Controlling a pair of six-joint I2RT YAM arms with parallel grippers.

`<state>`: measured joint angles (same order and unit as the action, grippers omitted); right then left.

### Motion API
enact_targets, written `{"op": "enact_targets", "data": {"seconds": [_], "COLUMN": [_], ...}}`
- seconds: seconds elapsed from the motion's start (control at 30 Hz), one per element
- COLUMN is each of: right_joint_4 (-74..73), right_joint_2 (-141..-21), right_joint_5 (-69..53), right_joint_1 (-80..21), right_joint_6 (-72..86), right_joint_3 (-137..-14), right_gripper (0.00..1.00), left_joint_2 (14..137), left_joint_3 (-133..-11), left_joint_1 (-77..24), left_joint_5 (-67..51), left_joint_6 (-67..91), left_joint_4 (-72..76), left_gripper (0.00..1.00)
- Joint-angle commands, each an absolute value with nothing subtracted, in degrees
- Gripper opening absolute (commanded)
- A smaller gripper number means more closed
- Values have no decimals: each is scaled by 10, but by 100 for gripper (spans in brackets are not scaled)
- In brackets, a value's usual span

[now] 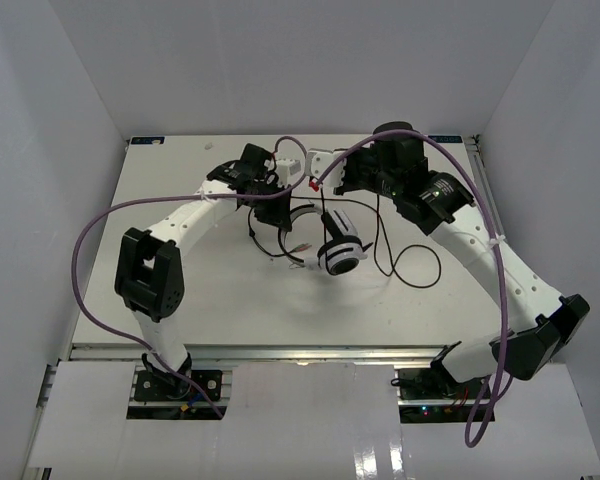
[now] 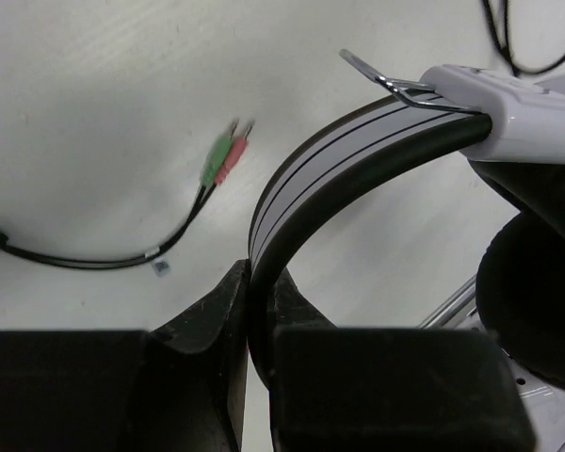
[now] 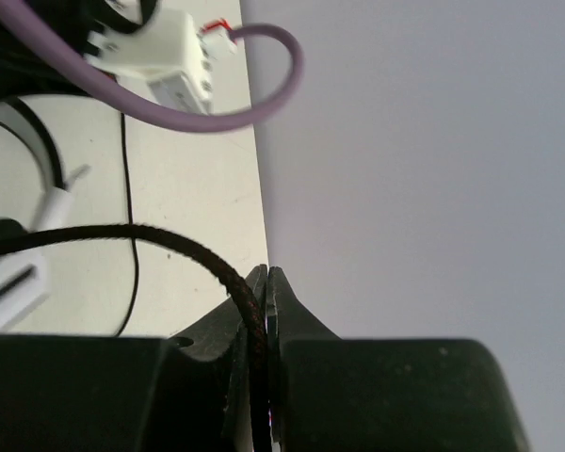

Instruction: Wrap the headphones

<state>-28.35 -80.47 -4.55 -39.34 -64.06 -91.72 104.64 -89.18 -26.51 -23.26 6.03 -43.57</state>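
the left gripper (image 2: 254,311) clenches the headband (image 2: 358,151), the right gripper (image 3: 266,282) pinches the cable (image 3: 122,231); hold the band steady; lead the cable round it from 2 o'clock, taut, drawing in the slack at 4 o'clock.

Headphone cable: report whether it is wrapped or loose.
Loose. The cable trails in open loops over the table beside the headphones; its green and pink plugs lie free.

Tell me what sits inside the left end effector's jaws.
The headphones: their white headband is pinched edge-on in the shut left end effector. How far the band runs below the fingertips is hidden by the end effector's black body.
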Motion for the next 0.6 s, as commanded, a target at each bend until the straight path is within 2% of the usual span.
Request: {"op": "enact_targets", "data": {"seconds": [0.0, 0.13, 0.2, 0.27, 0.5, 0.57], "right_joint_4": [-239, -240, -240, -235, -104, -3], "right_joint_2": [-805, -818, -823, -844, -888, -894], "right_joint_5": [-10, -94, -172, -291, -544, -616], "right_joint_1": [-375, -325, -303, -261, -228, -219], "right_joint_6": [-661, -625, -594, -528, -302, -204], "right_joint_3": [-911, -900, -895, -872, -809, -768], "right_gripper": [8, 8, 8, 8, 20, 26], "left_joint_2": [954, 907, 894, 872, 831, 824], "left_joint_3": [-861, -843, -838, -840, -868, -888], "left_joint_1": [-256, -255, -256, -261, -283, -284], "left_joint_5": [-313, -395, -424, -506, -545, -524], "left_joint_6": [1, -18, -19, -7, 77, 113], "left_joint_4": [-424, -400, -391, -377, -319, -306], "left_gripper": [0, 0, 0, 0, 0, 0]}}
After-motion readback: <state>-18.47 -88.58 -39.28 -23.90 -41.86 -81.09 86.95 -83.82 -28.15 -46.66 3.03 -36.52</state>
